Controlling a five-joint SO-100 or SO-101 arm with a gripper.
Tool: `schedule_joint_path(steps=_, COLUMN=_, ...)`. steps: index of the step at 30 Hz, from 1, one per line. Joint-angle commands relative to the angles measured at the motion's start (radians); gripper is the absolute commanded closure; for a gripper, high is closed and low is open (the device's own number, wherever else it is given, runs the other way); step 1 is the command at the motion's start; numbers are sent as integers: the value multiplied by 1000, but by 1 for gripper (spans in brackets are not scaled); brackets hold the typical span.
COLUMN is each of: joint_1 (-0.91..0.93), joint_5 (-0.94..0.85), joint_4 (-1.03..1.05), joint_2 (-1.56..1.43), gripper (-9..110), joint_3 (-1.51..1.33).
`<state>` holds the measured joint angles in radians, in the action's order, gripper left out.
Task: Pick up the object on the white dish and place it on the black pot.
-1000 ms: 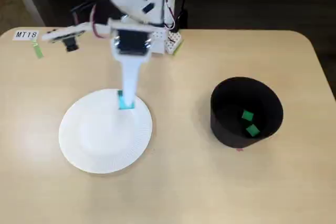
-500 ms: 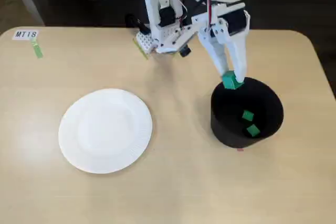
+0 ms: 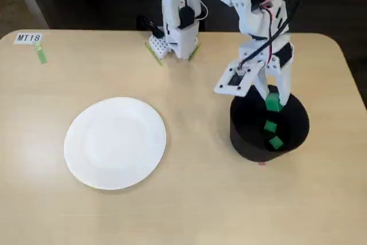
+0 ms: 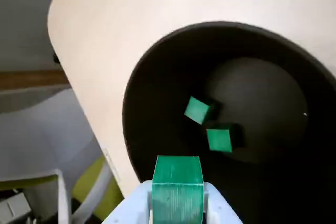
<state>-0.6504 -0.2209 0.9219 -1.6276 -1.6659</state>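
While the cube (image 4: 177, 186) sits clamped between the white fingers (image 4: 216, 208) of the gripper (image 3: 274, 106), it hangs over the open mouth of the pot (image 3: 243, 136), clear of the floor inside. From the wrist view the cube fills the bottom centre of the picture, its top face and ridged front side both showing, with a pale finger pressed against each flank. In the fixed view the cube (image 3: 273, 101) shows as a green block at the finger ends, just inside the pot's far rim.

Two more cubes lie on the pot floor. In the wrist view one (image 4: 197, 110) is turned at an angle and the other (image 4: 219, 139) lies just beside it, nearer the camera; they look close to touching, though I cannot tell whether they do. The fixed view shows the same pair (image 3: 273, 133) one below the other, under the gripper.

The pot (image 4: 157, 77) stands upright on the tan table (image 3: 189, 199), toward the right side in the fixed view. The dish (image 3: 115, 143) lies flat, well apart to the pot's left, with nothing on it. The arm's base (image 3: 178, 24) stands at the table's far edge, between dish and pot. A small label reading MT18 (image 3: 28, 38) sits at the far left corner, with a strip of green tape (image 3: 41, 54) just below it.
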Motion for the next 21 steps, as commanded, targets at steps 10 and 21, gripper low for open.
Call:
schedule_joint_path(steps=10, joint_1=14, joint_5=-38, joint_4=-43, joint_2=114, gripper=93, joint_3=9)
schedule_joint_path(steps=21, joint_1=23, joint_5=-63, joint_4=-20, joint_2=97, gripper=75, joint_3=17)
